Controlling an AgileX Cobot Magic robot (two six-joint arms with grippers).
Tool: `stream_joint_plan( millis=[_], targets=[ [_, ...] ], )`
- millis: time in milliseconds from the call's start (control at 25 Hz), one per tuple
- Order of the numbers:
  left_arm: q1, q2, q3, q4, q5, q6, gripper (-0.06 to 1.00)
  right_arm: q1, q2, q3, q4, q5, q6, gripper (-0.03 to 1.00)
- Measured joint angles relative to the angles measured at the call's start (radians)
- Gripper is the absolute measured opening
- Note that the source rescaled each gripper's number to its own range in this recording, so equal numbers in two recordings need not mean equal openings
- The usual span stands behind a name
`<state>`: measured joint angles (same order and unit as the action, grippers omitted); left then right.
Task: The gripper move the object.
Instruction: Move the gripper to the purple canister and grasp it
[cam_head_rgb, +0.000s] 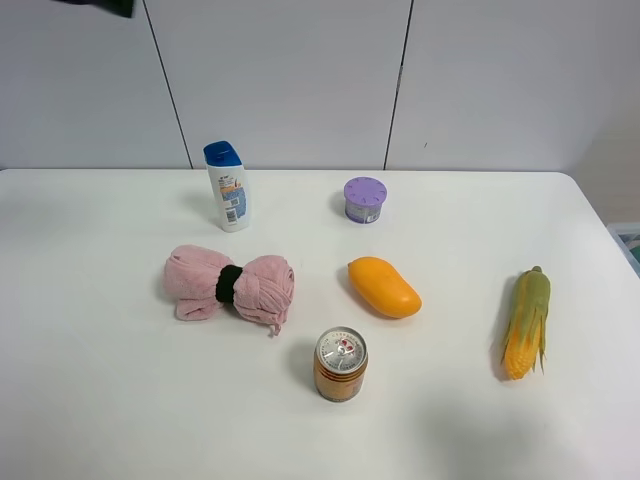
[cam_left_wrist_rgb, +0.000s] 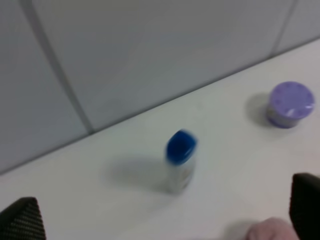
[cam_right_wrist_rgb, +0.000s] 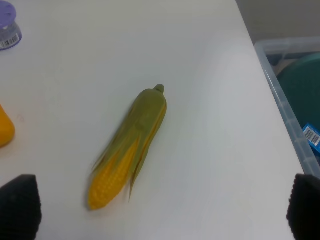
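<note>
The object, a small purple tub (cam_head_rgb: 365, 199) with a ridged lilac lid, stands upright at the back middle of the white table (cam_head_rgb: 100, 400). It also shows in the left wrist view (cam_left_wrist_rgb: 290, 104) and at the edge of the right wrist view (cam_right_wrist_rgb: 6, 30). My left gripper (cam_left_wrist_rgb: 164, 215) is open and empty, held high above the table's back left, well away from the tub. My right gripper (cam_right_wrist_rgb: 162, 207) is open and empty above the table's right side, facing the corn. In the exterior view only a dark bit of arm (cam_head_rgb: 100, 6) shows, at the top left.
A white blue-capped bottle (cam_head_rgb: 228, 185) stands left of the tub. A pink rolled towel (cam_head_rgb: 230, 285), a mango (cam_head_rgb: 384, 287), an orange can (cam_head_rgb: 341, 364) and a corn cob (cam_head_rgb: 527, 322) lie nearer the front. A clear bin (cam_right_wrist_rgb: 295, 100) sits off the table's right edge.
</note>
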<state>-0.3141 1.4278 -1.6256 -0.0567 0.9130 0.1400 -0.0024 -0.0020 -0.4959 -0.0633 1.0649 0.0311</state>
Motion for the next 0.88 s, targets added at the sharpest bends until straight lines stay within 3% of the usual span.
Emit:
stream_joint_plan(
  millis=[200, 320, 560, 880],
  targets=[
    [-0.211, 0.240, -0.199, 0.017, -0.002, 0.005, 1.00, 0.000, 0.000, 0.000, 0.000, 0.000, 0.000, 1.00],
    [-0.280, 0.371, -0.297, 0.001, -0.015, 0.006, 1.00, 0.000, 0.000, 0.000, 0.000, 0.000, 0.000, 1.00],
    [-0.329, 0.588, -0.428, -0.038, -0.052, 0.006, 1.00, 0.000, 0.000, 0.000, 0.000, 0.000, 0.000, 1.00],
    [-0.337, 0.792, -0.447, -0.043, -0.199, 0.029, 1.00, 0.000, 0.000, 0.000, 0.000, 0.000, 0.000, 1.00]
  ],
)
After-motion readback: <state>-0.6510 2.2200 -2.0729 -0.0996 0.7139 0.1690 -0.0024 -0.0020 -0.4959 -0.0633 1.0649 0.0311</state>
